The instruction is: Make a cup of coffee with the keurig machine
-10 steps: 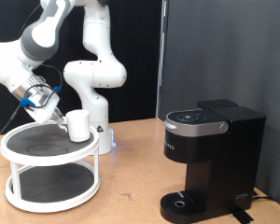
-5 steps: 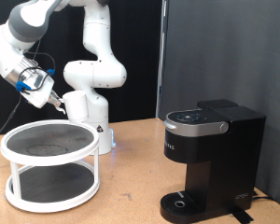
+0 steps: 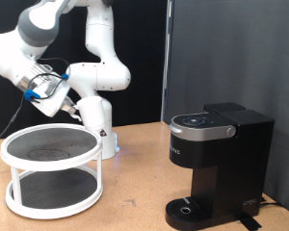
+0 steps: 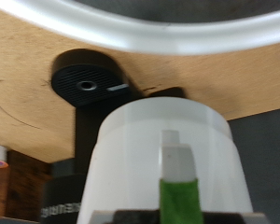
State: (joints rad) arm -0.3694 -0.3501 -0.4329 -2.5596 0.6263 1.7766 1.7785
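My gripper (image 3: 60, 102) hangs above the exterior view's left part of the table, over the white two-tier stand (image 3: 48, 154). It is shut on the cup (image 3: 54, 105), a small white mug held in the air clear of the stand's top tier. In the wrist view the cup (image 4: 149, 149) fills the foreground, with a green finger pad (image 4: 177, 191) pressed against it. The keurig machine (image 3: 217, 164) stands at the exterior view's right, black, lid closed, with its round drip tray (image 3: 188, 207) bare. It also shows in the wrist view (image 4: 89, 112), beyond the cup.
The stand's top tier (image 3: 50, 144) has a dark round mat with nothing on it. The stand's white rim (image 4: 149, 33) crosses the wrist view. The robot's white base (image 3: 96, 115) stands behind the stand. A black curtain backs the scene.
A second ago the cup stood on the stand's top tier in the gripper. It has been lifted off; the arm swung up, then came a little right and lower.
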